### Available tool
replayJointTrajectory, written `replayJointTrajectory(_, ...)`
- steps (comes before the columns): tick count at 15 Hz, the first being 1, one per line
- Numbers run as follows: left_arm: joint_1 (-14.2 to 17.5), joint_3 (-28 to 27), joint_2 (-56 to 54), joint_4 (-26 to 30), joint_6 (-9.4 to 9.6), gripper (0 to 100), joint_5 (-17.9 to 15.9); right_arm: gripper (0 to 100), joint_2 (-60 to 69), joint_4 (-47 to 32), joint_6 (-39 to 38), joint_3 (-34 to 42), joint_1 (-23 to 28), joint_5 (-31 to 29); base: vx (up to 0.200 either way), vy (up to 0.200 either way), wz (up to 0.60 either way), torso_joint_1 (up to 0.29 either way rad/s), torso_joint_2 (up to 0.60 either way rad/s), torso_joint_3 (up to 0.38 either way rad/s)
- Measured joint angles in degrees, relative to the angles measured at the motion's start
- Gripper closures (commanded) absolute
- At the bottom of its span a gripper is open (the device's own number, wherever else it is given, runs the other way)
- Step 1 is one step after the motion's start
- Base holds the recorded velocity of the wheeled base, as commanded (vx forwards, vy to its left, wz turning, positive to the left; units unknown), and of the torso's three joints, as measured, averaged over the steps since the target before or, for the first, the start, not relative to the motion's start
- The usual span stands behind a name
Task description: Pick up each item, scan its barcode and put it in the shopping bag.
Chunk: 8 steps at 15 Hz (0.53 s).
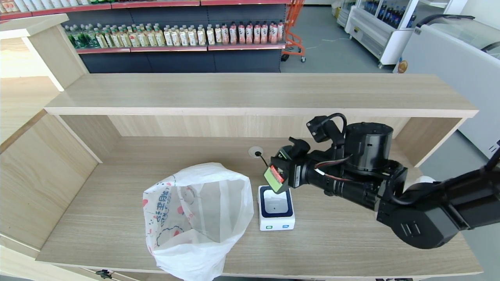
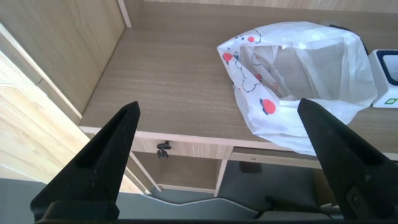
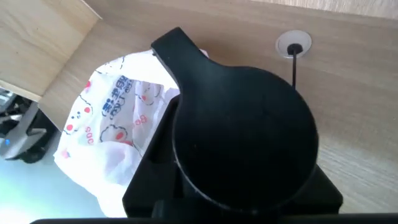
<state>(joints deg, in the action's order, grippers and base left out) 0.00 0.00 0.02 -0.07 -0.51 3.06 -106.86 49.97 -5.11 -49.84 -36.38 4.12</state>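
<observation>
While the right claw (image 1: 278,171) is closed on the upper part of a small bottle with a green-and-red label (image 1: 273,178) at the middle of the head view, the bottle hangs just above the barcode scanner (image 1: 276,208). It is tilted, and its lower corner is over the back rim of the scanner's dark window. The bottle's flat face slants down toward that window. It is too small to tell where the barcode sits or which way its long axis runs.

The scanner rests on the wooden worktop (image 1: 351,242), just right of the white shopping bag (image 1: 195,218). The bag stands open-mouthed at the lower centre-left of the frame.

The coming move turns on one relation: the bag's mouth lies to the left of the bottle in the frame and lower than it, with the bag's right wall just beside the scanner. The right arm, which reaches in from the right edge of the frame, has the bottle in hand and is the nearer one. I judge that once the scan is done, a short carry leftward over the bag's rim and a release would finish this item. Whether the scan has registered cannot be told.

The left claw (image 2: 219,109) has its fingers spread wide and holds nothing. It hangs out beyond the worktop's near edge, with the bag ahead of it.
</observation>
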Motion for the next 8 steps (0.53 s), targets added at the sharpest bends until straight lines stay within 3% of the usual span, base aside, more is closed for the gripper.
replayJointTrajectory(3, 0.0, 0.0, 0.0, 0.0, -0.04, 0, 0.0, 100, 4.0, -0.2, 9.6, 1.9, -3.6, -4.5, 0.000, 0.000, 0.00, 0.000, 0.00, 0.000)
replayJointTrajectory(5, 0.0, 0.0, 0.0, 0.0, -0.06, 0, 0.0, 100, 4.8, -0.1, 10.7, 2.5, -5.9, -6.8, 0.000, 0.000, 0.00, 0.000, 0.00, 0.000)
replayJointTrajectory(8, 0.0, 0.0, 0.0, 0.0, -0.38, 0, 0.0, 100, 4.7, -0.2, 10.9, 2.5, -8.4, -7.5, 0.000, 0.200, 0.00, -0.001, 0.00, 0.001)
